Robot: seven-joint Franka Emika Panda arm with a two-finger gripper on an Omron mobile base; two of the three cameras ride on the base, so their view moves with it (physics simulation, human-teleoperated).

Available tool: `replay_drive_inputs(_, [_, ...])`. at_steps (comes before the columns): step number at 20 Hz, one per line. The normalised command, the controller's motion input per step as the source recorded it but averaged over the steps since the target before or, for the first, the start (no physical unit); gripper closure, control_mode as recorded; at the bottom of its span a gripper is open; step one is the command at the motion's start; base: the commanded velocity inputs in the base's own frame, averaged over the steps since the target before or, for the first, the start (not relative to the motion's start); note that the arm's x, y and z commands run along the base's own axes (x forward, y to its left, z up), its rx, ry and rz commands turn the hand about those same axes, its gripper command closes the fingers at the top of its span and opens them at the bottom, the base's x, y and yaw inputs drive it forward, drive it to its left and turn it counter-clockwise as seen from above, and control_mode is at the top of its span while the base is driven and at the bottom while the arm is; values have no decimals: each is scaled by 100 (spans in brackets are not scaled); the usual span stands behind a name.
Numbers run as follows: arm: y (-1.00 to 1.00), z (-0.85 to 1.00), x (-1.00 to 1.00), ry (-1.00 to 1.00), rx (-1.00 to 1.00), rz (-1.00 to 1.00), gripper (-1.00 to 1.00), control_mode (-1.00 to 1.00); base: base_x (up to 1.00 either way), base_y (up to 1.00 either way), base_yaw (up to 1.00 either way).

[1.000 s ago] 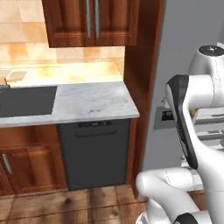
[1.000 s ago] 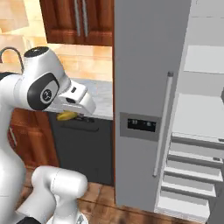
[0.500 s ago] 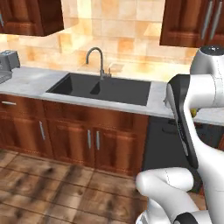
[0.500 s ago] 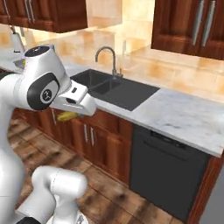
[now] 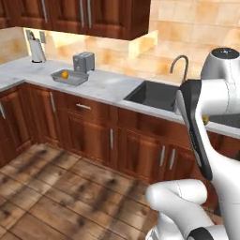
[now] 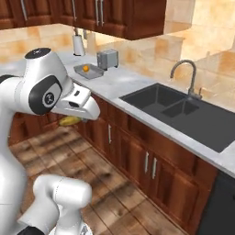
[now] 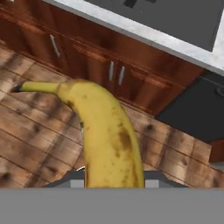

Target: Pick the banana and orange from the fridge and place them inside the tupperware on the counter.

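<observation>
Counter: white-grey marble over dark wood cabinets. Directly on it: grey tupperware holding orange; silver toaster just behind; paper towel roll near wall; sink recessed

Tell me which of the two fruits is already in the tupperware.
The orange: it sits inside the grey tupperware on the counter beside the toaster. The banana is held in the gripper.

Arm's folded up tight over the base, elbow high, wrist tipped down toward 5 o'clock in the right base view. Gripper has its jaws clamped on the banana.
</observation>
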Motion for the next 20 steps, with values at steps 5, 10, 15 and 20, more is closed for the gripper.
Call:
replay_drive_inputs(5, [0,0,0,0,0,0,100,100,93,100,26])
replay_drive_inputs(10, [0,0,0,0,0,0,100,100,100,95,13])
replay_drive_inputs(15, [0,0,0,0,0,0,100,100,100,87,1])
replay_drive_inputs(20, [0,0,0,0,0,0,100,100,100,84,0])
